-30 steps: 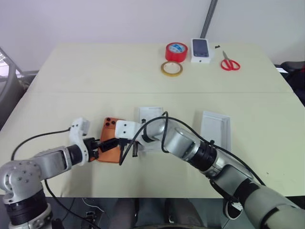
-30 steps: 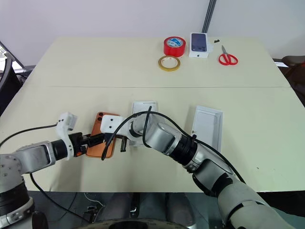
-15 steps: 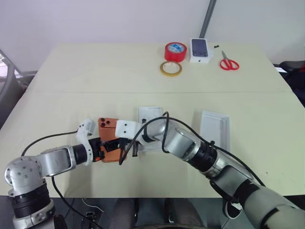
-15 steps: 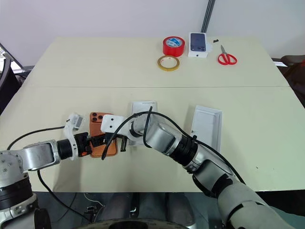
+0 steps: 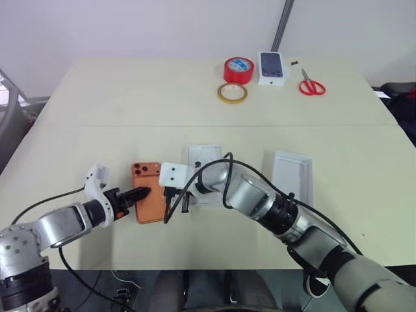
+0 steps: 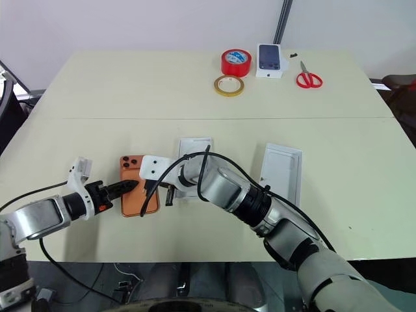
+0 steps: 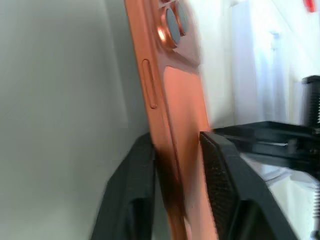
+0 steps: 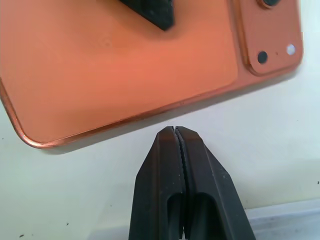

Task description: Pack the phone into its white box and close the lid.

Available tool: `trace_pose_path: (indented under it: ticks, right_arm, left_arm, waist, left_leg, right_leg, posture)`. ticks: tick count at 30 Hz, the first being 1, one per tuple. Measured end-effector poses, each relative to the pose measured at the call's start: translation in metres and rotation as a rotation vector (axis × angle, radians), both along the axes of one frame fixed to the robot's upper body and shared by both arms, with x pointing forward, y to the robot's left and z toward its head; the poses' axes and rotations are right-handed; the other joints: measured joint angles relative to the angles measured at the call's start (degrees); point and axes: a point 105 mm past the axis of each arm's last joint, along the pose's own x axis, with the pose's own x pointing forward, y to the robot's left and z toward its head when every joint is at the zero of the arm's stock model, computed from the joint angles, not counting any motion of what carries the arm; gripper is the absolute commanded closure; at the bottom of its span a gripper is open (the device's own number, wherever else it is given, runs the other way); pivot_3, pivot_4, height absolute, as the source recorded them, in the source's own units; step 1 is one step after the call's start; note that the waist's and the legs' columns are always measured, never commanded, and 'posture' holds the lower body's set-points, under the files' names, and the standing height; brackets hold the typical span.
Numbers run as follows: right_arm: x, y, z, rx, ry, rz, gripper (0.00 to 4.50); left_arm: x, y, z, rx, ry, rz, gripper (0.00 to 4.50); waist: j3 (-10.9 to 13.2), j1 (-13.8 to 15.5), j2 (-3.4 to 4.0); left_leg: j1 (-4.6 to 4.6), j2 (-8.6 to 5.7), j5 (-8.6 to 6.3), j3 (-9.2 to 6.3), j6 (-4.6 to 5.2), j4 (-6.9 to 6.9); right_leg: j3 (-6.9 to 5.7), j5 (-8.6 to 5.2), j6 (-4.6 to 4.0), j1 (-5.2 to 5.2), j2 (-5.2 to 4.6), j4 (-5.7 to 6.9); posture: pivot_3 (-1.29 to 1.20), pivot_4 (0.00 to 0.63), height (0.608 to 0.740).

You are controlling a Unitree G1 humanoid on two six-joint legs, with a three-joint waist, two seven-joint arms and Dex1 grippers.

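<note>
Left wrist view showed the phone (image 7: pixel 172 125) with its long edge between the left gripper's (image 5: pixel 138 194) closing fingers, on the counter (image 5: pixel 97 110) left of the white box (image 5: pixel 205 156). It looked stiff, smooth and likely slippery, so holding by the edges seemed best. Beside its other edge, the right gripper (image 8: pixel 175 137) rested clenched and empty, perhaps blocking the way. The lid (image 5: pixel 294 174) lay further right.

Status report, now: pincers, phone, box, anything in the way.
Left pincer closing on the slim orange-copper phone, one long edge raised off the table. Right pincer shut, empty, beside phone. Shallow white box partly behind right arm. Lid lies apart.
</note>
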Motion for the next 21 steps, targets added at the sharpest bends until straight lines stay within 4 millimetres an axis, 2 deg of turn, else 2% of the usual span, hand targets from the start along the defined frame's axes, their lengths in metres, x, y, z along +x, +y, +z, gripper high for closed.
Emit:
trace_pose_path:
  ticks: [4, 7, 8, 9, 12, 17, 19, 21]
  right_arm:
    - [0.001, -0.005, 0.004, -0.001, -0.014, -0.008, 4.5]
    - [0.005, -0.013, 0.014, 0.021, -0.034, -0.034, 4.5]
    - [0.006, -0.017, 0.018, 0.034, -0.04, -0.045, 4.5]
    - [0.006, -0.02, 0.026, 0.069, -0.049, -0.055, 4.5]
    - [0.007, -0.026, 0.047, 0.165, -0.071, -0.074, 4.5]
    - [0.008, -0.064, 0.078, 0.304, -0.104, -0.129, 4.5]
    - [0.006, -0.079, 0.086, 0.341, -0.117, -0.138, 4.5]
    - [0.004, -0.1, 0.088, 0.364, -0.124, -0.161, 4.5]
  left_arm:
    - [-0.001, 0.001, -0.001, -0.034, 0.013, 0.031, 3.0]
    - [0.0, -0.002, 0.003, -0.082, 0.004, 0.041, 3.86]
    - [0.001, -0.004, 0.01, -0.11, -0.021, 0.033, 4.39]
    - [0.002, -0.008, 0.018, -0.135, -0.049, 0.022, 4.45]
    - [0.004, -0.008, 0.019, -0.129, -0.045, 0.029, 4.45]
    - [0.018, -0.013, 0.03, -0.132, -0.072, 0.059, 4.45]
    - [0.026, -0.018, 0.042, -0.151, -0.11, 0.056, 4.45]
    - [0.036, -0.031, 0.059, -0.183, -0.16, 0.03, 4.45]
  waist:
    - [0.0, 0.0, -0.01]
    - [0.0, 0.1, -0.02]
    - [0.0, 0.2, -0.02]
    - [0.0, 0.2, -0.02]
    - [0.0, 0.1, -0.01]
    - [0.1, 0.4, -0.13]
    - [0.1, 0.5, -0.13]
    - [0.1, 0.6, -0.13]
  left_leg:
    - [-0.01, 0.0, -0.06, 0.0, 0.1, 0.0]
    - [-0.04, 0.0, -0.06, -0.01, 0.1, -0.02]
    - [-0.03, 0.0, -0.06, -0.02, 0.11, -0.02]
    - [-0.03, 0.0, -0.08, -0.02, 0.13, -0.02]
    - [-0.04, 0.0, -0.07, -0.02, 0.13, -0.11]
    - [-0.07, -0.01, -0.08, -0.02, 0.13, -0.08]
    - [-0.07, -0.01, -0.08, -0.02, 0.14, -0.08]
    - [-0.07, -0.01, -0.08, -0.03, 0.14, -0.06]
  right_leg:
    - [0.0, 0.0, 0.0, -0.1, -0.02, -0.03]
    - [-0.01, 0.0, -0.01, -0.11, -0.03, -0.03]
    - [-0.02, 0.0, -0.01, -0.11, -0.04, -0.05]
    - [-0.02, 0.0, -0.02, -0.05, -0.05, -0.08]
    - [-0.02, 0.0, -0.02, 0.04, -0.04, -0.08]
    - [-0.03, 0.0, -0.02, 0.1, -0.04, -0.13]
    - [-0.03, 0.0, -0.02, 0.12, -0.04, -0.14]
    - [-0.06, 0.0, -0.02, 0.2, -0.04, -0.2]
  posture:
    - [0.0, 0.15, 0.74]
    - [0.0, 0.15, 0.74]
    - [0.0, 0.15, 0.74]
    - [0.0, 0.15, 0.74]
    - [0.0, 0.15, 0.74]
    - [0.0, 0.15, 0.74]
    - [0.0, 0.15, 0.74]
    - [0.0, 0.15, 0.74]
